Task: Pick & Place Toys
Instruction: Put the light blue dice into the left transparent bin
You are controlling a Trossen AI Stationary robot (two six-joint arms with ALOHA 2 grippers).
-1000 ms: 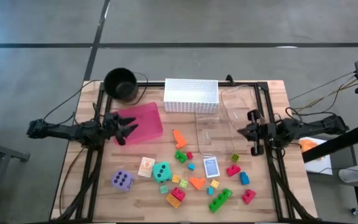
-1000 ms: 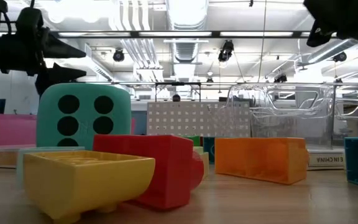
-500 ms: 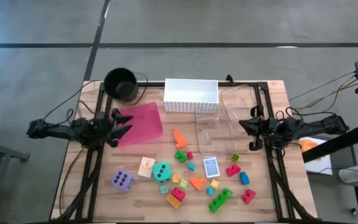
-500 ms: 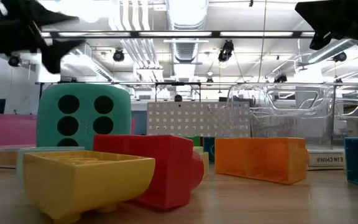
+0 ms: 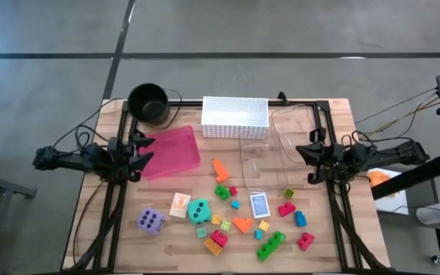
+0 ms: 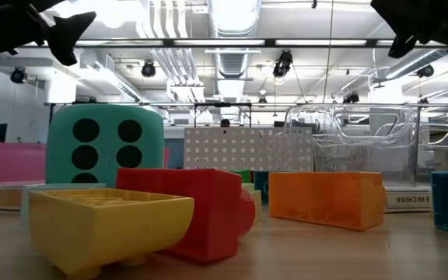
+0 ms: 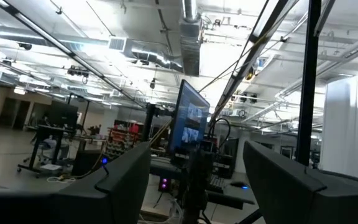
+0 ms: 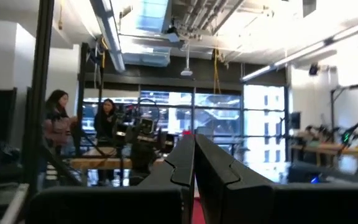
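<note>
Left end effector (image 5: 140,150) open, empty, at left edge of wooden surface (image 5: 166,237); right end effector (image 5: 302,153) closed, empty, at right edge.

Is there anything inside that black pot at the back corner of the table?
From above, the black pot shows only a dark inside; no toy can be made out in it, though its bottom is too dark to be sure. The toys lie out on the table, nearer the front.

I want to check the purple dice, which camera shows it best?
The high view: the purple dice sits fully visible near the table's front left, black dots up. In the low view I cannot find it; the teal dice and blocks fill the foreground. Both wrist views show only the room.
</note>
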